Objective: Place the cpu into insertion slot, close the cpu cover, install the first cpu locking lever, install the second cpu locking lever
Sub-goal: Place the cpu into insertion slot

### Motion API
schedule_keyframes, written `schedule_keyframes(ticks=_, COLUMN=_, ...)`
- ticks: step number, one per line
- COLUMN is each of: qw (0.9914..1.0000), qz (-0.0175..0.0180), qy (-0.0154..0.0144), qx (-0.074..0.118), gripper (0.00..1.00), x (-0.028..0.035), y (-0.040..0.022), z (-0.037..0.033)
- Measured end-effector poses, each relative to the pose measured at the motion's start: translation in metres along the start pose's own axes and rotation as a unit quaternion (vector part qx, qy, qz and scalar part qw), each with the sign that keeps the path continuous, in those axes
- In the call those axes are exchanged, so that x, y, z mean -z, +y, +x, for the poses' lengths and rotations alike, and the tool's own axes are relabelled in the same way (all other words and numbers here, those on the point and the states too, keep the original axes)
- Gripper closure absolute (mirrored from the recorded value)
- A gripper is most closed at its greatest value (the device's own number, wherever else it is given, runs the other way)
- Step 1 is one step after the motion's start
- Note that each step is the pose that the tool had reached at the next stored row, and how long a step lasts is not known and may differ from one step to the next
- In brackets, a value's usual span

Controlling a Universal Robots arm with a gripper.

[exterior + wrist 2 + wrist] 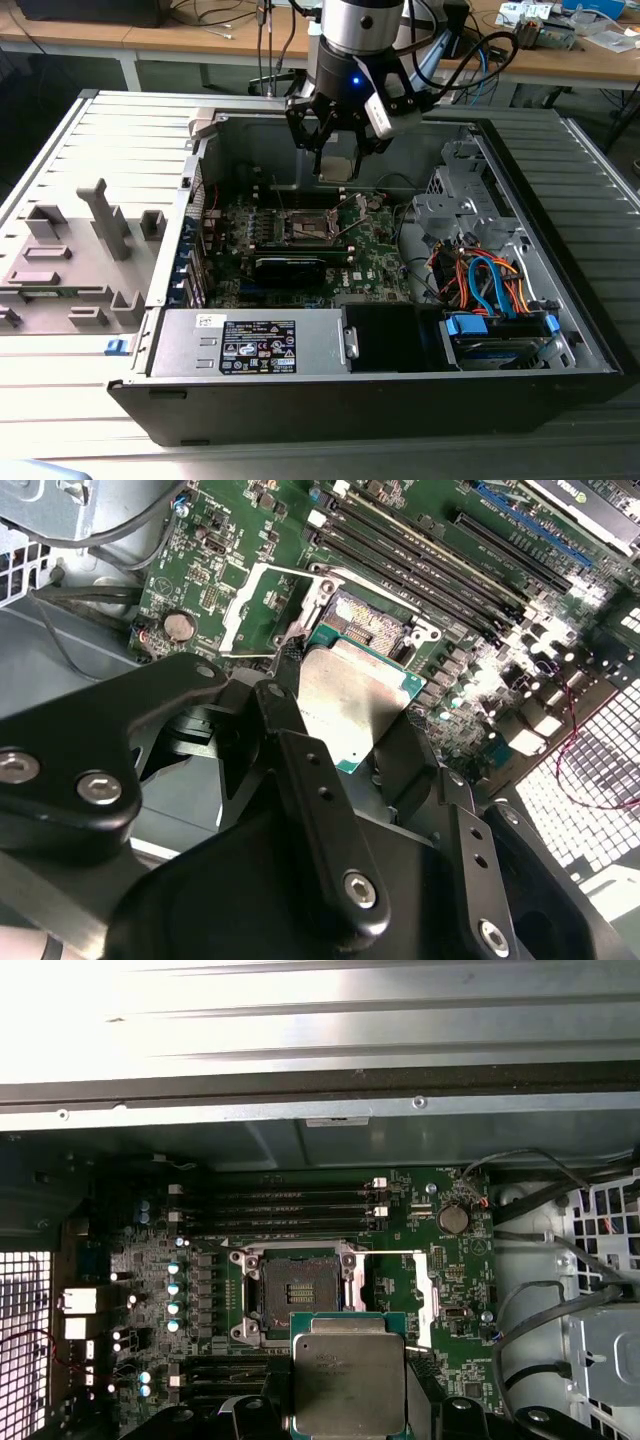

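Exterior view: 1 arm comes straight down at the upper centre of the frame, its tool (338, 150) pointing into 1 open computer case (560, 250) that lies on the grey slatted worktop (90, 150). The tool is clamped on 1 cpu (338, 167), held in the air above the insertion slot (305, 228). At the lower centre of the frame, the power supply (190, 345) carries 1 black label (258, 347) and 1 white label (210, 320); their print cannot be read.

Second wrist view: the black fingers (290, 720) grip the cpu (350, 695) by 2 opposite edges. The cpu cover (236, 605) stands swung open beside the slot (370, 625).

First wrist view: the cpu (348, 1375) hangs apart from the bare slot (297, 1285); 1 coin cell (453, 1219) sits on the green board (400, 1210).
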State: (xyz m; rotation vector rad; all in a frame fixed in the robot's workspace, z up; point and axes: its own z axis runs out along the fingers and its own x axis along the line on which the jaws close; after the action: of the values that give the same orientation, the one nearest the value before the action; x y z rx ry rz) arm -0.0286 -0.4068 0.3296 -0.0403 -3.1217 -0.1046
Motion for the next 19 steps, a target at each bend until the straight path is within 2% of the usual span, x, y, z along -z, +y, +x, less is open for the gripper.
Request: schedule_keyframes(ticks=19, qw=1.00000, qz=0.0000, qy=0.0000, qx=0.000, gripper=0.45, x=-0.0032, y=-0.0014, z=-0.0001)
